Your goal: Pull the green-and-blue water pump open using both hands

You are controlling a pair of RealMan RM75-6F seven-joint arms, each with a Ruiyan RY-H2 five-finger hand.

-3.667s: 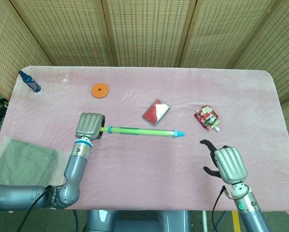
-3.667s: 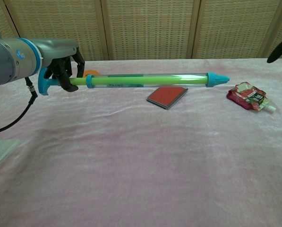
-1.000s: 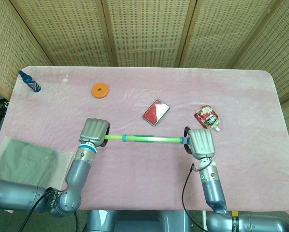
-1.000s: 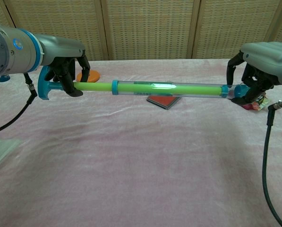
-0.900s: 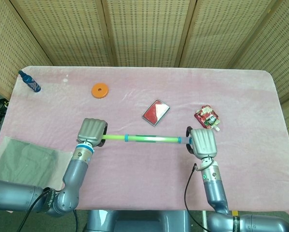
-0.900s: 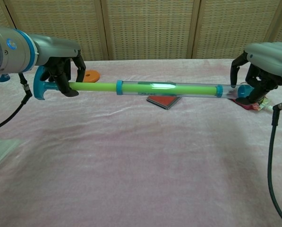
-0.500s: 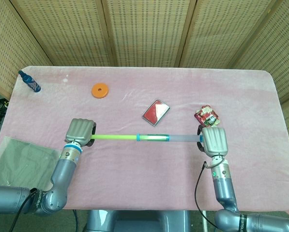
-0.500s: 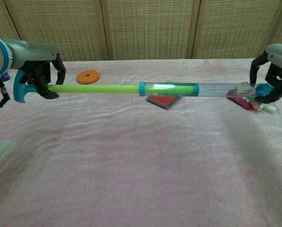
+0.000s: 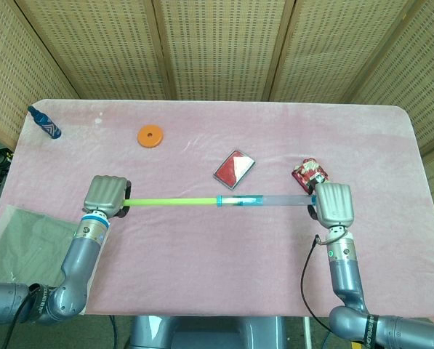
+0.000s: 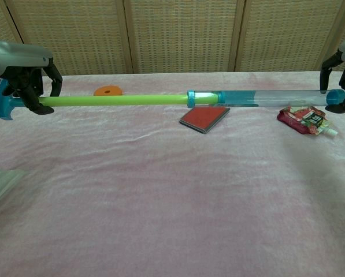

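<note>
The water pump (image 9: 264, 201) (image 10: 259, 98) hangs level above the pink table, drawn out long. Its green plunger rod (image 9: 169, 202) (image 10: 114, 100) sticks far out of the clear barrel, whose blue collar (image 10: 191, 98) sits near the middle. My left hand (image 9: 105, 194) (image 10: 30, 78) grips the blue T-handle (image 10: 3, 99) at the rod's left end. My right hand (image 9: 332, 204) (image 10: 341, 81) grips the barrel's blue tip at the far right, partly cut off by the chest view's edge.
A red-and-white card (image 9: 235, 169) (image 10: 204, 118) lies just behind the barrel. A red snack pouch (image 9: 308, 174) (image 10: 306, 120) lies beside my right hand. An orange ring (image 9: 150, 135) (image 10: 107, 90) and a dark blue bottle (image 9: 44, 122) are at the back left. A grey-green cloth (image 9: 27, 240) lies at the front left.
Both hands have moved apart, left going left and right going right. The green rod has slid much further out of the barrel, and the pump is longer.
</note>
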